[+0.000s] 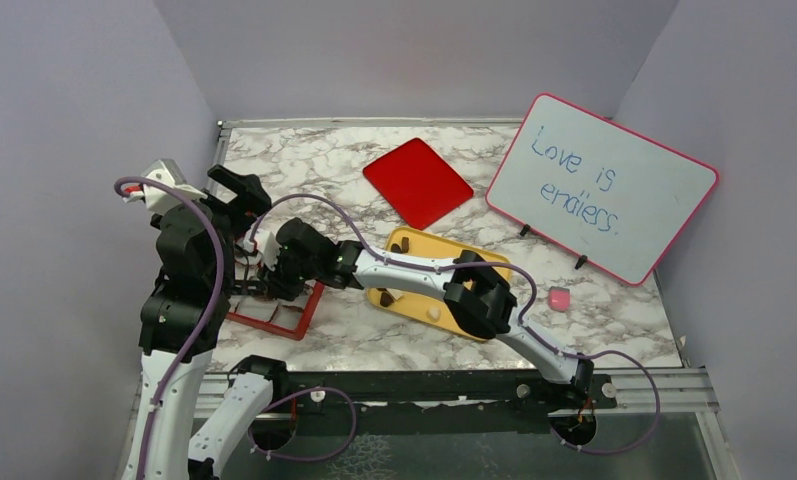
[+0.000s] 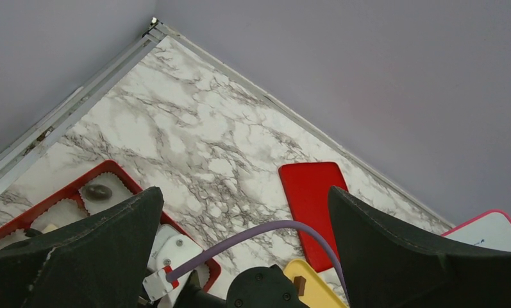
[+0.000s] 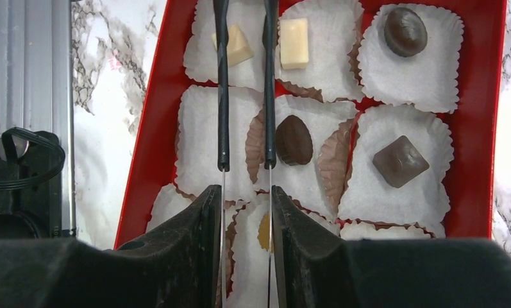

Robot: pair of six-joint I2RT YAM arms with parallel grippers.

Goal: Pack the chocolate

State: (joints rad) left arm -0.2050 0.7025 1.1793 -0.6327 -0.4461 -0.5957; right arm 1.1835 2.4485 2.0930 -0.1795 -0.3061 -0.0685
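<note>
A red box point(image 3: 156, 109) with white paper cups holds several chocolates: two cream squares point(image 3: 294, 43), dark ovals point(image 3: 294, 139), a dark square point(image 3: 400, 160) and a tan one point(image 3: 263, 232). My right gripper point(image 3: 243, 192) hovers over the box point(image 1: 294, 322), shut on thin tweezers point(image 3: 222, 96). Their blades stand slightly apart with nothing between them. It also shows in the top view point(image 1: 279, 270). My left gripper point(image 1: 239, 190) is raised at the left, open and empty point(image 2: 243, 192). More chocolates point(image 1: 432, 313) lie on a yellow tray point(image 1: 474, 255).
A red lid point(image 1: 417, 182) lies flat at the back middle. A white board with a pink rim point(image 1: 604, 185) stands at the back right. A small pink object point(image 1: 559, 298) sits right of the tray. Grey walls close in the table.
</note>
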